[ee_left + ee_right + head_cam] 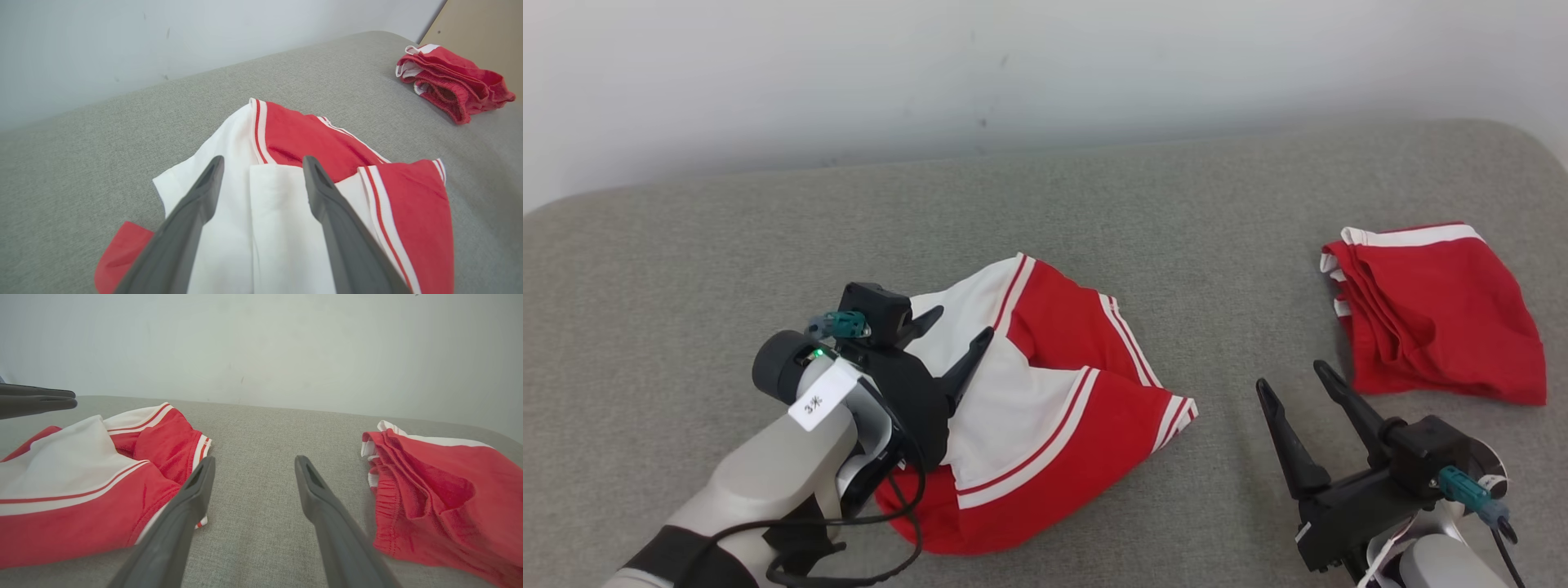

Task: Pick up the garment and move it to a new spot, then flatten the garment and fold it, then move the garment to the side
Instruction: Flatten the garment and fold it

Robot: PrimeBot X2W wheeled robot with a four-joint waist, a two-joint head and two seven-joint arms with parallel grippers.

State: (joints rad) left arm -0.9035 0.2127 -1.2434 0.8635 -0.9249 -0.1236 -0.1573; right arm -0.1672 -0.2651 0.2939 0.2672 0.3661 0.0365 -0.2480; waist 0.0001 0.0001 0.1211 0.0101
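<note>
The red-and-white garment [1045,408] is lying crumpled mid-surface on the grey padding [1094,204]. The left gripper [965,322] is hanging over its white panel, fingers spread, pinching nothing. The right gripper [1290,374], also spread, is hanging over the bare strip between it and the folded red garment [1437,318] by the right edge.

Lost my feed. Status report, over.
Left end effector open above red-and-white garment, not gripping. Right end effector open, empty. Folded red garment lies right, apart.
</note>
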